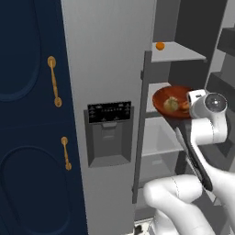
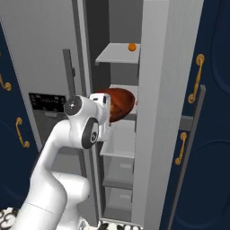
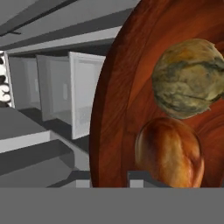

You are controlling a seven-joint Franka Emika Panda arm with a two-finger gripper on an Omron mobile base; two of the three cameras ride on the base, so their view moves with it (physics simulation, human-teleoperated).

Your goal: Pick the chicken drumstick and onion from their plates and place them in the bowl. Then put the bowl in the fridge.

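The glossy red-brown bowl (image 1: pixel 161 100) is held at the open fridge (image 1: pixel 105 55), level with its middle shelf (image 1: pixel 153 87). In it lie the round yellowish-tan onion (image 1: pixel 171 103) and the reddish-brown chicken drumstick (image 1: pixel 184 105). My gripper (image 1: pixel 189 106) is shut on the bowl's near rim. In the hand view the bowl's rim (image 3: pixel 109 131) runs between my fingertips (image 3: pixel 141 180), with the onion (image 3: pixel 190 78) above the drumstick (image 3: pixel 170 153). From the right base view the bowl (image 2: pixel 121 102) sits just past my hand (image 2: pixel 107 110). The plates are out of view.
A bright orange ball (image 1: pixel 159 46) rests on the upper fridge shelf (image 1: pixel 183 54). The fridge door (image 1: pixel 109 128) with its black dispenser stands shut to the left. Navy cabinets with brass handles (image 1: pixel 54 81) flank the fridge. Lower shelves and drawers (image 2: pixel 119 179) lie beneath the bowl.
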